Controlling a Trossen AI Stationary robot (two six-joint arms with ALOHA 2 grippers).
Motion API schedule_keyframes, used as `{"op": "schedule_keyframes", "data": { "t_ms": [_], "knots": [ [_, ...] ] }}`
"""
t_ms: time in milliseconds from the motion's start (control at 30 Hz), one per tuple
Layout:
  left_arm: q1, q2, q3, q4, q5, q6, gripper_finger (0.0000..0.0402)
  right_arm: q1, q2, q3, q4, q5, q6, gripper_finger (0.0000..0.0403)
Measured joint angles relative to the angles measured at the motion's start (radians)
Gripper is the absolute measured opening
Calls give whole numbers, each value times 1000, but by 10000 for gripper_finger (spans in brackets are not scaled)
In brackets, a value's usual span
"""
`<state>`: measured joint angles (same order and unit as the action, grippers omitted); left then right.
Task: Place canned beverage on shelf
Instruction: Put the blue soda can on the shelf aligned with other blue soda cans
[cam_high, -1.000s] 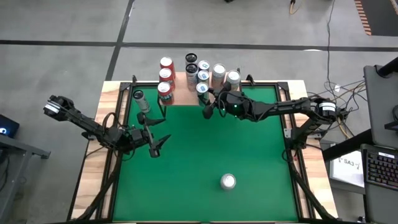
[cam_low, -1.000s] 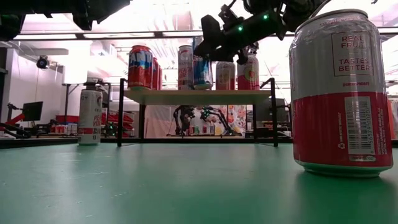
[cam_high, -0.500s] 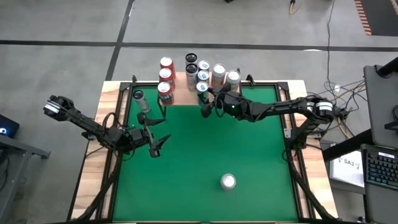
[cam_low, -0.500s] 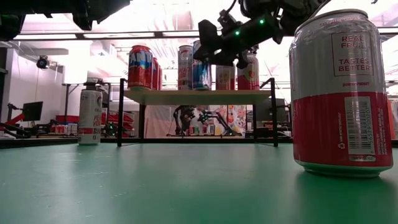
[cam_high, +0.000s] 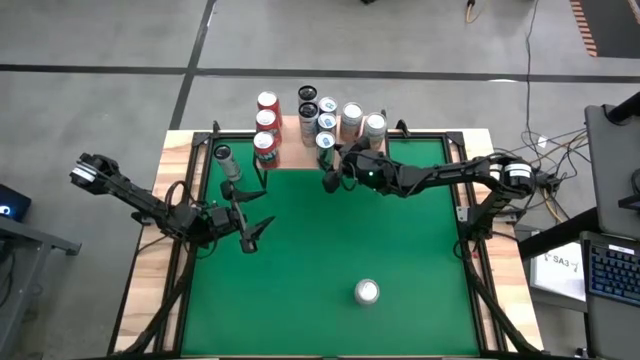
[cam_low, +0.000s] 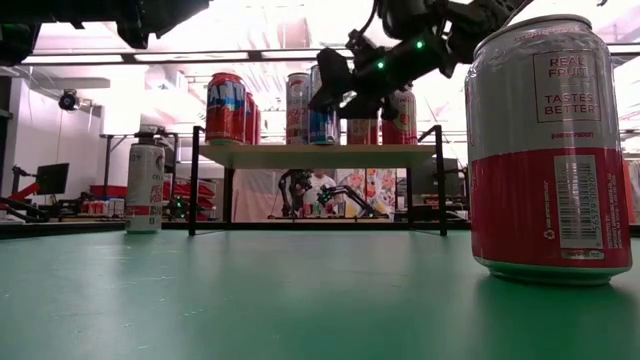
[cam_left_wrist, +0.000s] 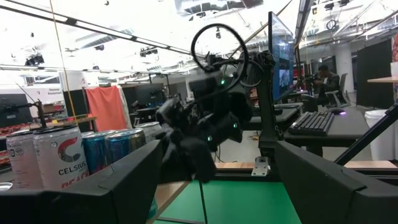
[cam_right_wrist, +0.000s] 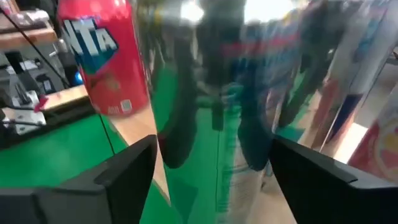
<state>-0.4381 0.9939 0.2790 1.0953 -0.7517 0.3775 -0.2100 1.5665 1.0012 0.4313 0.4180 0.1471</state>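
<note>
Green table (cam_high: 330, 250), shelf (cam_high: 290, 128) at its 12 o'clock edge with cans crowded on top. Right arm stretched from 3 o'clock across to the shelf front; right hand (cam_high: 331, 172) at the shelf's front edge, fingers spread around the blue can (cam_high: 325, 142), which stands upright on the wood. Right wrist view: shiny can wall (cam_right_wrist: 217, 93) fills the gap between the two fingers (cam_right_wrist: 124, 168), can not clamped, red can (cam_right_wrist: 102, 56) just beside it. Low view: hand (cam_low: 335, 90) right in front of the blue can (cam_low: 322, 118) on the shelf (cam_low: 315, 155). Left hand (cam_high: 248, 226) released, empty, hovering over the table at 9 o'clock, well apart from the shelf. Loose can (cam_high: 367, 292) at 6 o'clock, another (cam_high: 223, 154) at 11 o'clock.
</note>
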Motion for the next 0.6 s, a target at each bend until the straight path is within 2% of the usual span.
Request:
{"op": "schedule_keyframes", "data": {
  "t_ms": [167, 600],
  "knots": [
    [0, 0, 0, -5, -1, 0, 295, 0, -11, 2, 14, 1, 1, 309],
    [0, 0, 0, -5, -2, 0, 295, 5, -124, 2, -69, 2, 0, 298]
  ]
}}
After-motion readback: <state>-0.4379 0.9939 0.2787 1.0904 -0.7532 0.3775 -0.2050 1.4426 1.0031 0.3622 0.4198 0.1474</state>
